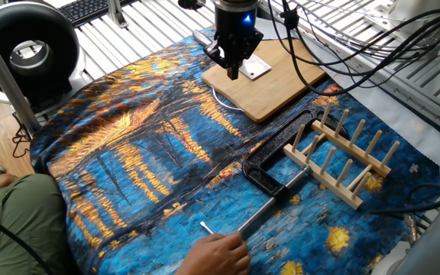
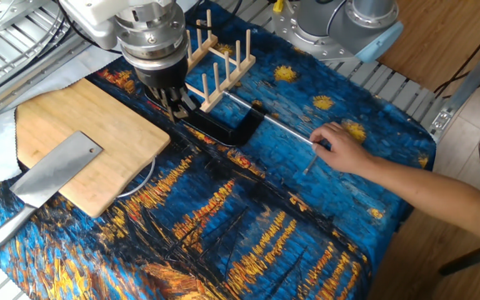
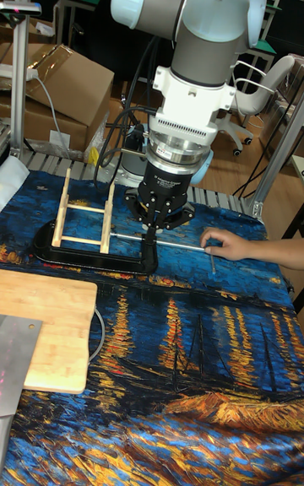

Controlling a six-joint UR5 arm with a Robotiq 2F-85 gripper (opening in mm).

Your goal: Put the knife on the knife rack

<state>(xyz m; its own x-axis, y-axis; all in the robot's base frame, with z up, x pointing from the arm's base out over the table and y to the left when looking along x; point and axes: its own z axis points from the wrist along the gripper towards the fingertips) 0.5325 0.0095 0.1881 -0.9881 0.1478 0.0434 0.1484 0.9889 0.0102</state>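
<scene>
The knife lies flat on the wooden cutting board, its broad blade on the wood and its steel handle reaching onto the cloth. Its blade shows partly behind the arm, and a blade corner at the left edge. The knife rack stands upright on the cloth beyond the board. My gripper hangs above the table between board and rack, shut with nothing in it and clear of the knife.
A black clamp with a thin steel rod lies beside the rack. A person's hand rests at the rod's end. Cables trail over the far side. A round black fan stands at one corner.
</scene>
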